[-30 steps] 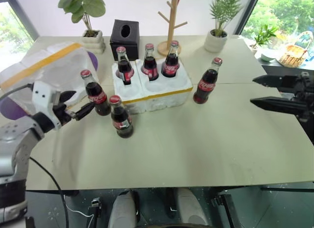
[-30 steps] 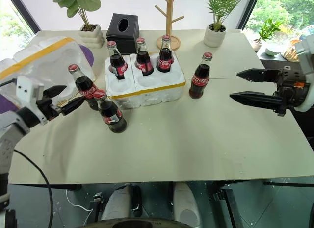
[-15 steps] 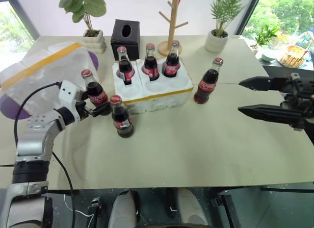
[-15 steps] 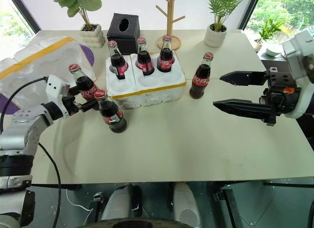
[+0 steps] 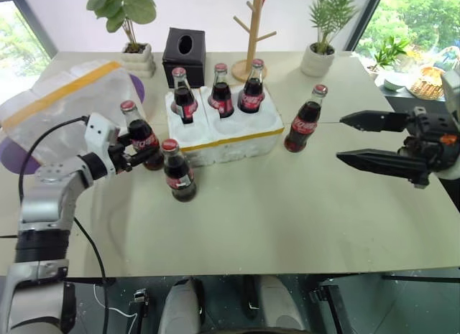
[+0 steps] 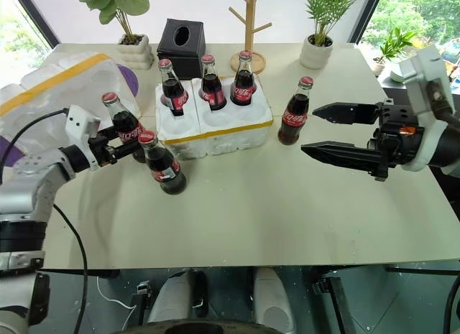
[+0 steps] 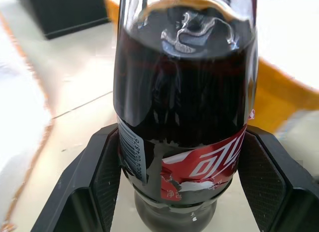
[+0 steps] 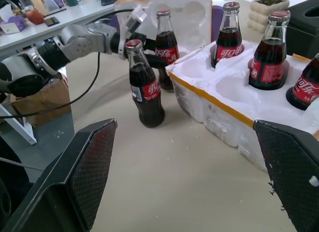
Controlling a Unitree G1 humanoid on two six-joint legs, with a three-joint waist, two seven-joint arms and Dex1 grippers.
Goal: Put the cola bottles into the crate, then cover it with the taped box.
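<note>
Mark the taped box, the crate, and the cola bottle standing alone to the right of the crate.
taped box (image 5: 61, 108), left eye view, on its upper face near the yellow tape band.
crate (image 5: 237, 144), left eye view, on its front wall.
cola bottle (image 5: 302, 126), left eye view, on its red label.

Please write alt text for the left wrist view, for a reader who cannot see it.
A cola bottle of dark drink with a red label stands upright between the two black fingers of the left gripper, which sit close on either side of it. Behind it are the crate with its yellow stripe and the beige table.
</note>
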